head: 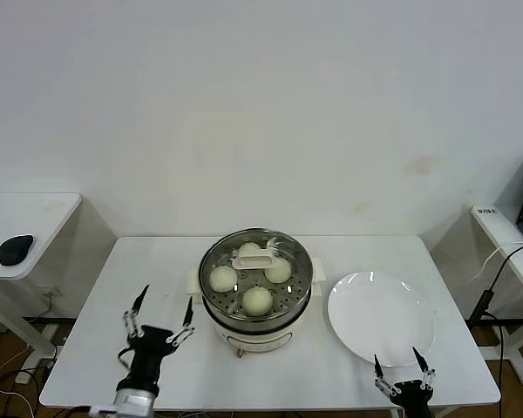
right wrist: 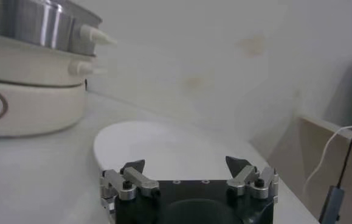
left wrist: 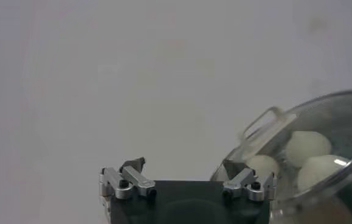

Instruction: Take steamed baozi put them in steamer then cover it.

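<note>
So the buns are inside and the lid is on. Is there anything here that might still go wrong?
Not much, I'd guess. The left gripper hangs open close beside the steamer, so a careless move might knock it or shift the lid over the four buns. The right gripper, also open, sits at the near rim of the plate and could nudge it.

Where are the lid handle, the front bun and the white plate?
Lid handle [head: 258,256], head view, middle of the cream bar.
Front bun [head: 257,300], head view, its rounded top under the glass.
White plate [head: 381,317], head view, bare centre.
</note>
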You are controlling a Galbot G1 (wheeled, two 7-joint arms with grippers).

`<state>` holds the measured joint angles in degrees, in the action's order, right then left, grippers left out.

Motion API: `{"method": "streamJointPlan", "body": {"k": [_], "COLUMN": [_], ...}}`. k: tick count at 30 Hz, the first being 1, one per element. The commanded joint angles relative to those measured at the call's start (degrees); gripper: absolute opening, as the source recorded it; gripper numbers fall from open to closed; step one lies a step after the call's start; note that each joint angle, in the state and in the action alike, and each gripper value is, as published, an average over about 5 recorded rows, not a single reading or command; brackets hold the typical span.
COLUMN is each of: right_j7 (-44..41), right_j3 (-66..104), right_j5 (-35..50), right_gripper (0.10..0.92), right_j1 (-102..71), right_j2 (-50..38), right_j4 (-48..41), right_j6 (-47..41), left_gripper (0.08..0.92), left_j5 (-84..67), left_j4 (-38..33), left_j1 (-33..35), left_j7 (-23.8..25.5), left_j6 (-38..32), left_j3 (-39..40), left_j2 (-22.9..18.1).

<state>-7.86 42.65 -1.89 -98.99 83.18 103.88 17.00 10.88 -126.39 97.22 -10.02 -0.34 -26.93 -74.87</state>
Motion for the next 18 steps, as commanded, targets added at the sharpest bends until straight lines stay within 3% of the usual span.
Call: {"method": "streamJointPlan", "body": {"k": [1,18], "right_j7": [-4.65,-5.66], "right_j3": [-2.96,-5.57], "right_j5": [11.0,10.63], "right_gripper": [0.823,0.823], "right_j1": [-3.69,-6.53], "right_j2": [-3.97,-3.64], "right_j4": [6.46,11.22], "right_j6": [-6.16,-8.77], "left_gripper": [0.823,0.823], "left_j5": [-23.66,-24.13], "left_j4": [4.06,5.83], "left_j1": [10.65,13.48], "left_j7": [-1.51,3.86], "left_j6": [-8.82,-9.85], "left_j3": [-6.44,-4.05], "left_j2": [-3.8,-5.14]}}
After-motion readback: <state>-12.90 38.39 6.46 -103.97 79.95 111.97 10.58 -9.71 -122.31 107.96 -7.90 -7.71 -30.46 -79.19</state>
